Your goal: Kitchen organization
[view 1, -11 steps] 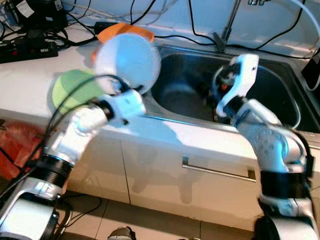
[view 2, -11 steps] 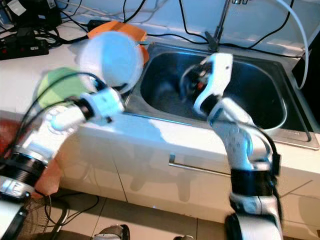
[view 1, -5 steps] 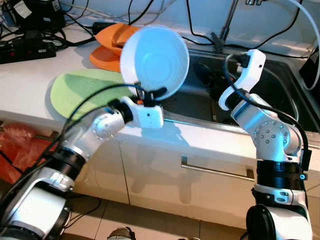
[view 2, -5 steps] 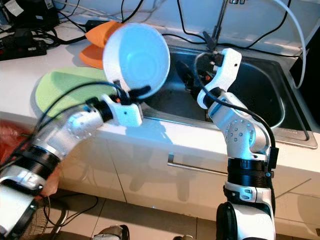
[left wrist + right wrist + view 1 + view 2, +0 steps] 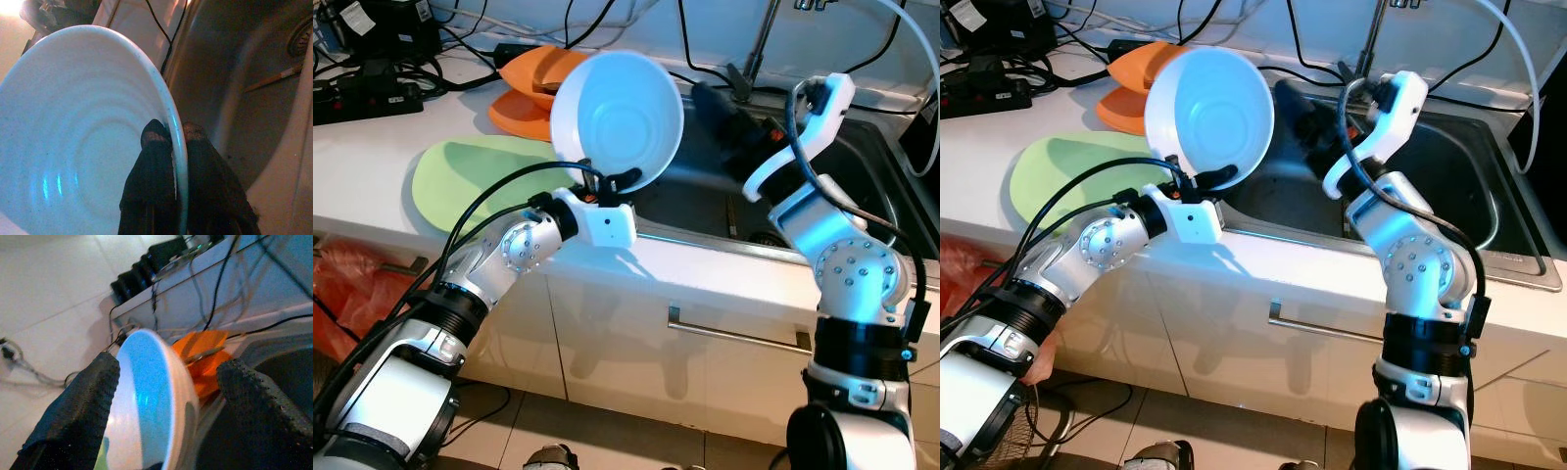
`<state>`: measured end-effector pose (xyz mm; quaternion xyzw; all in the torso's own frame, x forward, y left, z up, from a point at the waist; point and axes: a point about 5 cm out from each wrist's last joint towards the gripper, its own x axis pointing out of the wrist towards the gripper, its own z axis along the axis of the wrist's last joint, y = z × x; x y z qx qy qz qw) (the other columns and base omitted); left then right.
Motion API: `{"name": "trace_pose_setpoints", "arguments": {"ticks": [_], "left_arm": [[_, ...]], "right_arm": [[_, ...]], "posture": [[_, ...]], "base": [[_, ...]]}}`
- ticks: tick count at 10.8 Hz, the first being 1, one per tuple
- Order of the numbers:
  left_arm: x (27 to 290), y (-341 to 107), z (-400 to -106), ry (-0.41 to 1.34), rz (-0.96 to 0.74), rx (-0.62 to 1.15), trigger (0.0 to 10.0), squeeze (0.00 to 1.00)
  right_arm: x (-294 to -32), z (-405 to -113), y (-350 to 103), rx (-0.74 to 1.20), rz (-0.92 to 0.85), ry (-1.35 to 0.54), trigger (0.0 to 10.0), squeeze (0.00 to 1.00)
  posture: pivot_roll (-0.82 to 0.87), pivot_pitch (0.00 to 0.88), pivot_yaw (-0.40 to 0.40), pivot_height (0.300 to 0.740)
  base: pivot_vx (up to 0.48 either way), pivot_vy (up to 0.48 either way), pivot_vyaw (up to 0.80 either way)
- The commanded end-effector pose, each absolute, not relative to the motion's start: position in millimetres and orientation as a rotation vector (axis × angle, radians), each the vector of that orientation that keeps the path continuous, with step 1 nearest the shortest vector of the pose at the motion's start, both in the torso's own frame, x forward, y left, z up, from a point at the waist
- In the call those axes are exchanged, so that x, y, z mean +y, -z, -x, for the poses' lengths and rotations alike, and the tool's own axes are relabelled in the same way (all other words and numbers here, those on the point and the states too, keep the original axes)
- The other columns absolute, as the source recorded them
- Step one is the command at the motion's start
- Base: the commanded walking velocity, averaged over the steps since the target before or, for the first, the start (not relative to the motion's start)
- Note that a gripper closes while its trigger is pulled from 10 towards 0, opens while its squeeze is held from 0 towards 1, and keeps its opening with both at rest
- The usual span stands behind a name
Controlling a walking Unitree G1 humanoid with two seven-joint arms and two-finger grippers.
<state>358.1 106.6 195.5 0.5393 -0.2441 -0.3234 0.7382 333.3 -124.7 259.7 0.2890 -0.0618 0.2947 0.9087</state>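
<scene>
A white bowl (image 5: 619,119) stands tilted on edge above the sink's left rim, its hollow facing up and toward my head cameras. My left gripper (image 5: 605,182) is shut on the bowl's lower rim, and in the left wrist view its fingers (image 5: 152,166) pinch the rim of the bowl (image 5: 73,137) from both sides. My right gripper (image 5: 729,122) hovers over the sink just right of the bowl, open. In the right wrist view its two fingers (image 5: 80,411) are spread wide with the bowl (image 5: 146,401) between and beyond them, apart from both.
The steel sink (image 5: 700,238) has a tap (image 5: 759,49) behind it. A wooden stick (image 5: 274,78) lies near its drain. Orange plates (image 5: 527,83) and a green mat (image 5: 460,176) lie on the white counter, with a power strip (image 5: 362,98) and cables at the back left.
My left arm swung the bowl from over the counter rightward to the sink's edge. My right gripper rose out of the sink and came up beside the bowl.
</scene>
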Motion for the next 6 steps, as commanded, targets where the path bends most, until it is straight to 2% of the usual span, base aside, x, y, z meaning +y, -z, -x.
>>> {"name": "trace_pose_setpoints", "arguments": {"ticks": [1,3,6], "left_arm": [[100.0,-210.2,-359.1,0.697,-1.185,-0.610,0.0,0.00],[96.5,-210.0,-357.8,0.705,-1.183,-0.624,0.0,0.00],[79.4,-212.1,-349.2,0.730,-1.142,-0.706,0.0,0.00]], "right_arm": [[-122.0,-327.8,-261.1,-0.131,-0.582,-0.645,10.0,0.00],[-119.1,-326.6,-256.8,-0.112,-0.563,-0.662,10.0,0.00],[-116.6,-334.7,-246.8,-0.052,-0.443,-0.612,10.0,0.00]], "posture": [[0.06,0.068,-0.048,0.740],[0.06,0.068,-0.046,0.740],[0.06,0.067,-0.049,0.740]], "base": [[0.000,0.000,0.00],[0.000,0.000,0.00],[0.000,0.000,0.00]]}}
